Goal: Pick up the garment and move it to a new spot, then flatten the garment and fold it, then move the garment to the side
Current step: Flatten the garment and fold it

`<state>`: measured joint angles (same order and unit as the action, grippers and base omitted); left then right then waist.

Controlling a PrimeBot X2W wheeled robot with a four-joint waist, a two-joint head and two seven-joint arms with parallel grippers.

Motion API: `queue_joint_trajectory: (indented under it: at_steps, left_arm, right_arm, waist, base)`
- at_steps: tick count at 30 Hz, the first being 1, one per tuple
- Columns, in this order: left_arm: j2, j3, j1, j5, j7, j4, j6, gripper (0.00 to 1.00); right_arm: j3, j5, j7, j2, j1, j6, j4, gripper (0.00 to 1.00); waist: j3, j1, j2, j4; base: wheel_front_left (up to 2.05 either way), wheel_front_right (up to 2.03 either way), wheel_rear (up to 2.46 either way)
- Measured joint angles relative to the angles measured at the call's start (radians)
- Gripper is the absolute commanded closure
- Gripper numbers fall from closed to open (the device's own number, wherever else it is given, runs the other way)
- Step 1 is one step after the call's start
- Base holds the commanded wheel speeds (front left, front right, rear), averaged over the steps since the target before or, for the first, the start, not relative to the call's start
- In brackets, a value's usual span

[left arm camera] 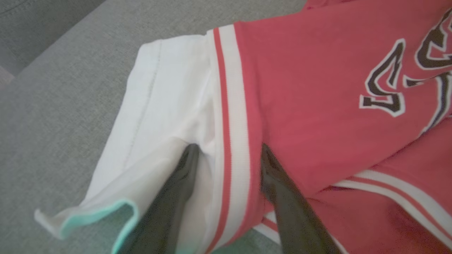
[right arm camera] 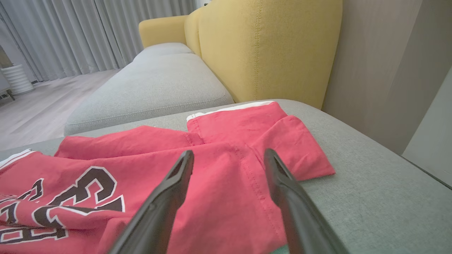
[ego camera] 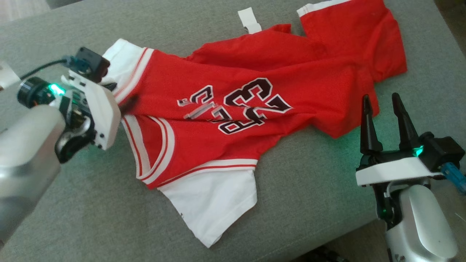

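A red basketball jersey (ego camera: 218, 78) with white sleeves lay rumpled on a grey cushion (ego camera: 313, 189). Its long axis ran from the cushion's left edge, where the shoulders and neck opening sat, toward the far right corner, where the hem end lay folded over itself. The near sleeve (ego camera: 213, 203) pointed toward the cushion's near edge. The far sleeve (left arm camera: 159, 106) lay at the far left.

Your left fingers (left arm camera: 176, 197) were down on that far sleeve, reaching in from the cushion's left edge. They stood apart, one tip on the white cloth and the other on the red. The striped trim (left arm camera: 229, 116) of the armhole ran between them. As far as the left wrist view showed, no cloth was pinched yet. The sleeve's loose edge curled up just beside the finger on the white side.

Your right fingers (ego camera: 367, 125) stood wide and empty by the cushion's near right corner. They pointed toward the hem end, close to the jersey's nearest red edge. Whether they touched it could not be told.

The coming move likely turned on this: your left arm was already at the shoulder end and your right arm was nearer the hem end, so the jersey lay lengthwise between the two. A lift by the left alone would probably drag the hem across the cushion.
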<state>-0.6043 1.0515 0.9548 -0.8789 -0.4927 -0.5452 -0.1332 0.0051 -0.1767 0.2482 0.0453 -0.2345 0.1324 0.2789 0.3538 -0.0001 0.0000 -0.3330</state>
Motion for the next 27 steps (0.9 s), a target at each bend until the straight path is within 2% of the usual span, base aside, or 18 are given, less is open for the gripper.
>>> queue_joint_trajectory:
  at_steps: [1,7,12,18,19,20,25,26,27]
  left_arm:
    - [-0.001,0.007,0.012,-0.001,0.001,-0.01,0.0,1.0]
    - [-0.007,0.02,0.063,0.071,0.075,-0.118,0.003,1.0]
    - [-0.025,0.021,0.136,0.146,0.149,-0.211,0.068,1.0]
    - [-0.025,0.038,0.2,0.206,0.202,-0.266,0.07,1.0]
    - [-0.025,0.046,0.211,0.222,0.216,-0.278,0.067,0.63]
    - [-0.024,0.049,0.219,0.239,0.239,-0.288,0.072,0.0]
    - [-0.006,0.045,0.276,0.3,0.421,-0.332,0.134,0.0]
    - [0.024,0.014,0.28,0.277,0.497,-0.345,0.144,0.0]
    - [0.041,0.011,0.28,0.271,0.529,-0.349,0.145,0.0]
  right_arm:
    - [0.0,0.0,0.0,0.0,0.0,0.0,0.0,0.0]
    - [0.0,0.0,0.0,0.0,-0.001,0.0,-0.009,0.0]
    - [0.004,0.0,0.0,0.0,-0.001,0.0,-0.014,0.0]
    - [0.016,0.001,0.0,0.0,-0.001,0.0,-0.014,0.0]
    - [0.017,0.001,0.0,0.0,-0.001,0.0,-0.014,0.0]
    - [0.017,0.001,0.0,0.0,-0.001,0.0,-0.014,0.0]
    - [0.023,0.002,0.003,0.0,-0.007,0.0,-0.015,0.0]
    - [0.022,0.002,0.003,0.0,-0.008,0.0,-0.019,0.0]
    - [0.022,0.002,0.003,0.0,-0.008,0.0,-0.019,0.0]
  waist:
    - [0.002,0.0001,0.0,-0.003]
    - [0.01,0.0002,0.0,-0.014]
    - [0.016,0.0002,0.0,-0.015]
    - [0.024,0.0001,0.0,-0.013]
    - [0.025,0.0002,0.0,-0.012]
    - [0.027,0.0001,0.0,-0.012]
    - [0.038,0.0002,0.0,-0.005]
    - [0.038,0.0001,0.0,0.003]
    - [0.037,0.0001,0.0,0.01]
  base:
    - [0.0,0.0,0.0]
    - [0.0,0.0,0.0]
    - [0.0,0.0,0.0]
    - [0.0,0.0,0.0]
    - [0.0,0.0,0.0]
    - [0.0,0.0,0.0]
    - [0.0,0.0,0.0]
    - [0.0,0.0,0.0]
    - [0.0,0.0,0.0]
